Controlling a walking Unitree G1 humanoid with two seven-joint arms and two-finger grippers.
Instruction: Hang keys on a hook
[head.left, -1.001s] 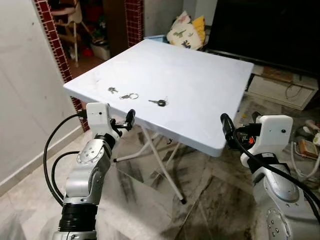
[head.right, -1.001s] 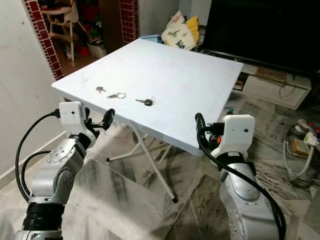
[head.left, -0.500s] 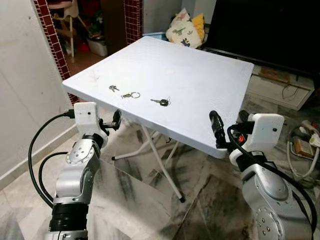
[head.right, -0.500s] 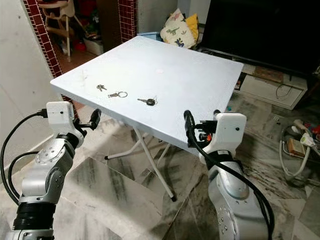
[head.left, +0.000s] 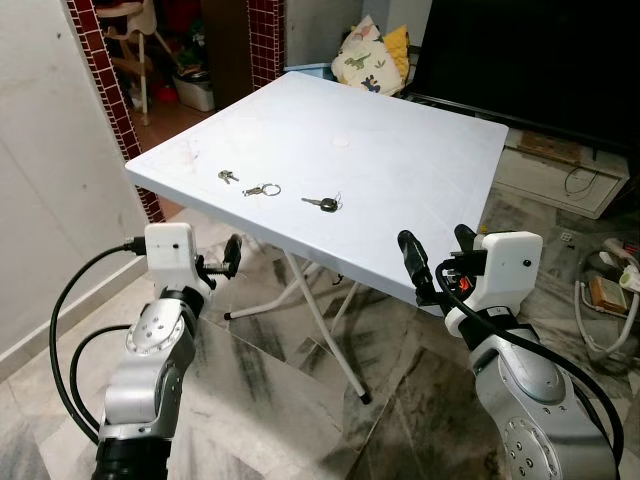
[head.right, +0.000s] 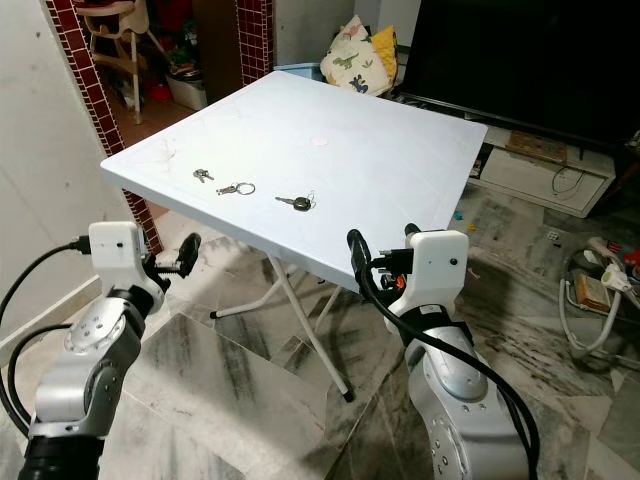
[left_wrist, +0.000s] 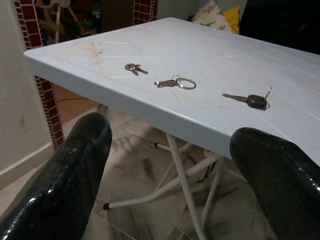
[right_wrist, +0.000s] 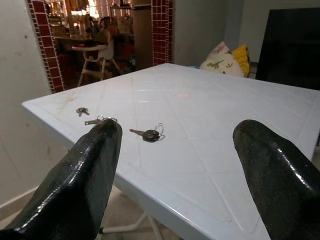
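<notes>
Both grippers (left_wrist: 170, 165) (right_wrist: 175, 165) wide open, seemingly empty

Left pincer (head.left: 232, 257) and right pincer (head.left: 440, 255): raised forward, fingers spread.

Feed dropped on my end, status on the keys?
Left gripper and right gripper open, empty, short of the table edge. Three sets of keys lie untouched on it. Nothing between jaws and keys.

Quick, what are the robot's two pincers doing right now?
Left pincer: open, holding nothing, just short of the table edge.
Right pincer: open, holding nothing, at the table's near edge.
</notes>
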